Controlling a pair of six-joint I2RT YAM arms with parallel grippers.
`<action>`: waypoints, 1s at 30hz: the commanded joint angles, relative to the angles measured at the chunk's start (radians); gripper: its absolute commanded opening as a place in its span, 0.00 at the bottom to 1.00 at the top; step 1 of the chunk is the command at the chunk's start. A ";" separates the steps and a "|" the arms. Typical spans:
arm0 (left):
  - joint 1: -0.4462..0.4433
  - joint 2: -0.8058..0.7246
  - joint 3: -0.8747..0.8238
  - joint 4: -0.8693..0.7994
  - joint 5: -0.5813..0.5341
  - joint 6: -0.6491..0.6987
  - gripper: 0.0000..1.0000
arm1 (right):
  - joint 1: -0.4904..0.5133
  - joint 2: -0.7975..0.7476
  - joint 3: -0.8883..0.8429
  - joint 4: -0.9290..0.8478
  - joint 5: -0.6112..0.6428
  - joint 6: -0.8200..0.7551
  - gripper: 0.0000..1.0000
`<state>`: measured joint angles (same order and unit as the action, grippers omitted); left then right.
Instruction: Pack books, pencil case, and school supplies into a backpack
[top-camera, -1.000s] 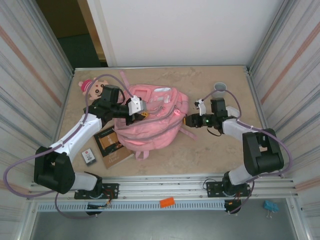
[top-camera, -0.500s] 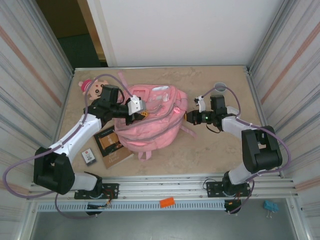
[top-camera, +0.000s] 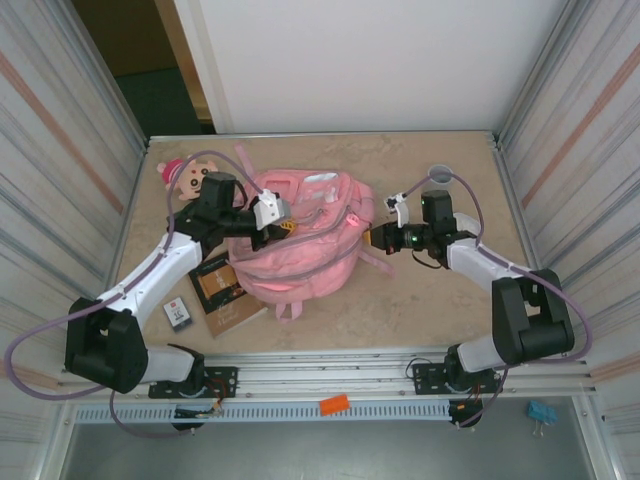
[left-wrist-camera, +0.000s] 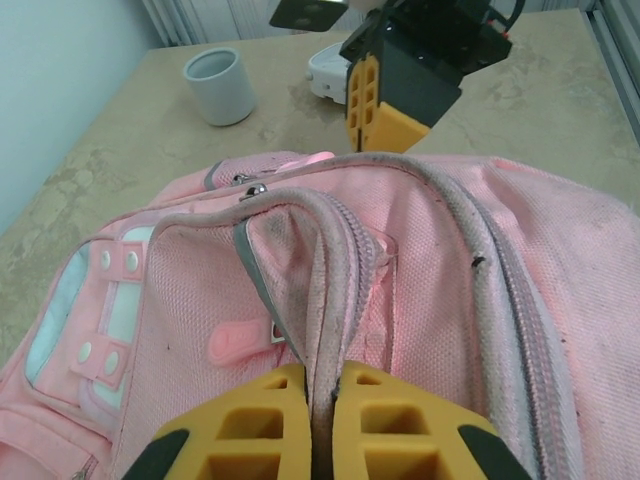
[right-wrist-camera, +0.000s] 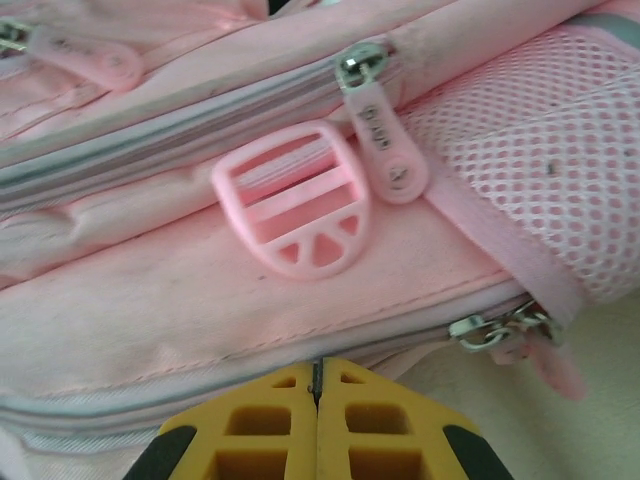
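Note:
The pink backpack (top-camera: 300, 250) lies in the middle of the table. My left gripper (top-camera: 283, 222) is shut on its raised zip edge (left-wrist-camera: 330, 290), with the fabric pinched between the yellow fingers (left-wrist-camera: 250, 425). My right gripper (top-camera: 372, 238) is shut at the pack's right side, its tips (right-wrist-camera: 317, 370) against a lower seam of the backpack (right-wrist-camera: 200, 300); nothing clearly shows between them. The brown book (top-camera: 218, 290) lies left of the pack near the front, and a small black-and-white card (top-camera: 178, 313) lies beside it. The pencil case is out of view.
A grey cup (top-camera: 439, 174) stands at the back right, behind my right arm. A pink-capped plush doll (top-camera: 180, 175) lies at the back left. A pink buckle (right-wrist-camera: 300, 215) and zip pull (right-wrist-camera: 385, 140) sit just above my right fingertips. Metal walls close in both sides.
My right gripper has gone from partly open to shut and has edged left against the backpack's side. The left gripper keeps its hold on the zip edge.

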<state>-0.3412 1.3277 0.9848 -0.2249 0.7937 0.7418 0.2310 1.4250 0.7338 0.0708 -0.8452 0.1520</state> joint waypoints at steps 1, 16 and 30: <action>0.029 -0.028 0.017 0.112 0.080 -0.027 0.00 | 0.008 -0.048 -0.013 -0.068 0.034 0.010 0.00; 0.089 -0.050 0.078 -0.057 0.308 0.039 0.00 | -0.001 0.052 0.074 -0.062 0.227 -0.149 0.55; 0.094 -0.083 0.011 0.040 0.113 -0.012 0.00 | 0.016 -0.021 0.098 -0.164 -0.004 -0.238 0.01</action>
<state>-0.2504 1.3098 1.0031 -0.3073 0.9501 0.7551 0.2310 1.4620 0.8047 -0.0322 -0.7574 -0.0395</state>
